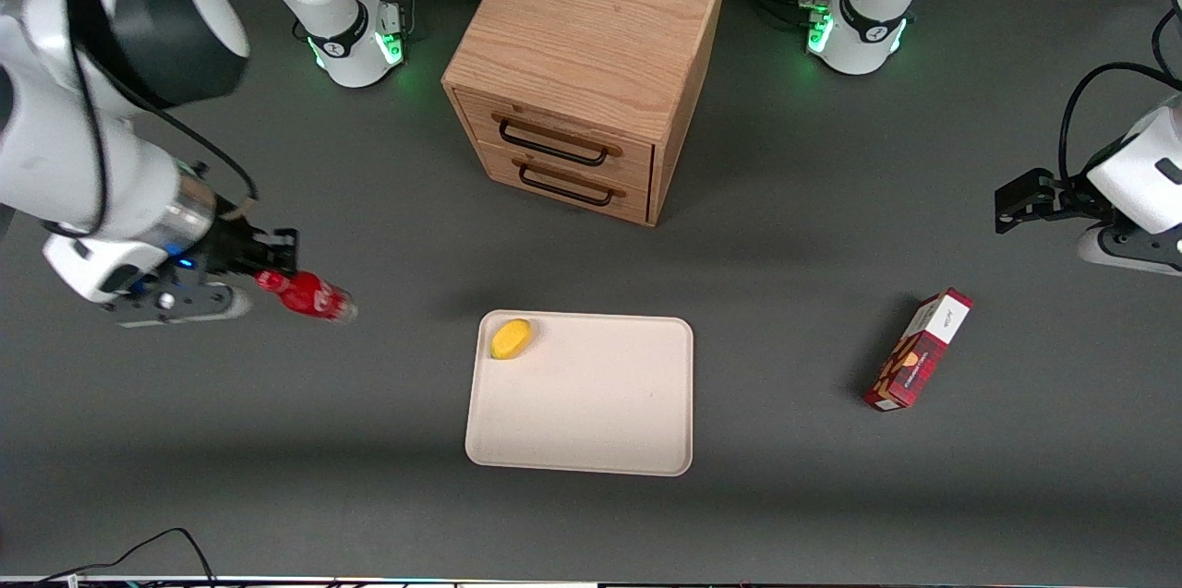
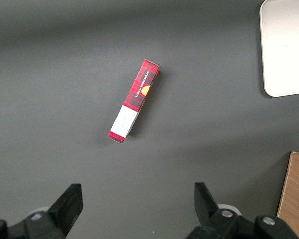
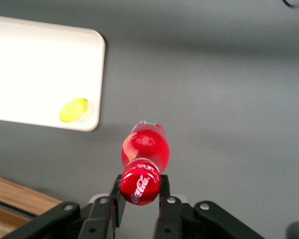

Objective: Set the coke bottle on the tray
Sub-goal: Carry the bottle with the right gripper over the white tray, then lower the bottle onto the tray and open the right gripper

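My right gripper (image 1: 270,267) is shut on the coke bottle (image 1: 309,295), a small red bottle with a red cap and clear base. It holds the bottle by the cap end, upright, above the table toward the working arm's end. In the right wrist view the gripper (image 3: 140,185) has its fingers pressed on both sides of the cap, and the bottle (image 3: 144,149) points away from the camera. The cream-white tray (image 1: 591,422) lies flat at the table's middle, well apart from the bottle. It also shows in the right wrist view (image 3: 35,59).
A yellow lemon-like object (image 1: 511,338) lies in a corner of the tray. A wooden two-drawer cabinet (image 1: 582,62) stands farther from the front camera than the tray. A red plaid carton box (image 1: 919,349) lies toward the parked arm's end.
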